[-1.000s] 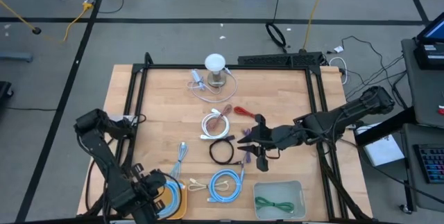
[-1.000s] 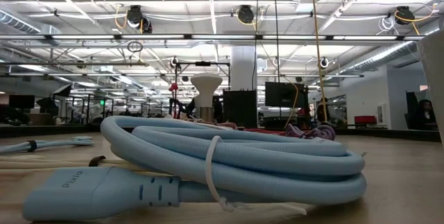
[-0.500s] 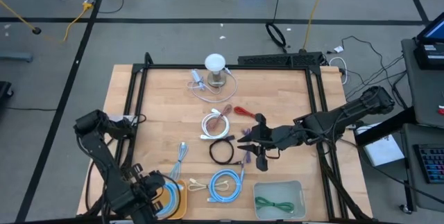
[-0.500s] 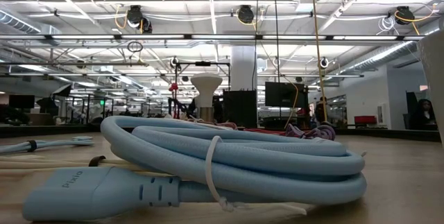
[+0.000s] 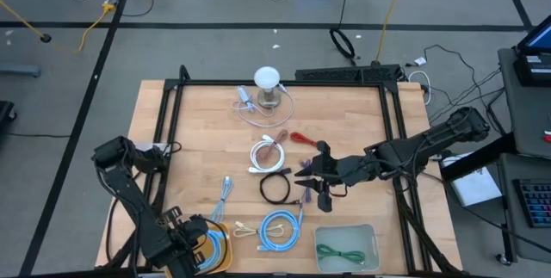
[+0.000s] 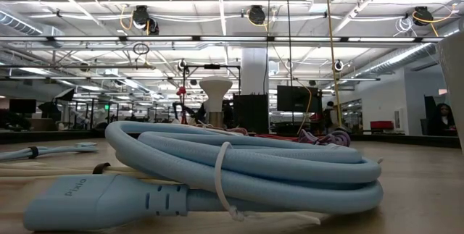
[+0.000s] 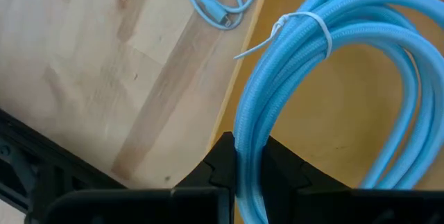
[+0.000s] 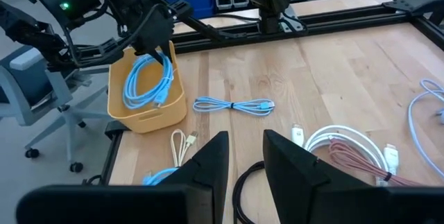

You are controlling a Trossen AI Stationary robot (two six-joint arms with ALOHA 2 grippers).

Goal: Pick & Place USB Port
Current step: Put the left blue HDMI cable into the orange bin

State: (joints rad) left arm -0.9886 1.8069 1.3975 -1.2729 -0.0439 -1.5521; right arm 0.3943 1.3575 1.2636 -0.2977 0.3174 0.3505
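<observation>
Blue cable [image 7: 277, 113], coiled: pinched by left gripper [image 7: 239, 172] over the yellow bin [image 5: 225, 256], lower left of the high view, now held lower. Right gripper [image 5: 312, 185], mid-table, narrowly parted, empty. Release likely next.

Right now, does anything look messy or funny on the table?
Nothing looks spilled or broken. The cables lie in tidy tied coils. The left gripper is pinching a blue cable in the yellow bin, and the right gripper hangs empty above the table.
</observation>
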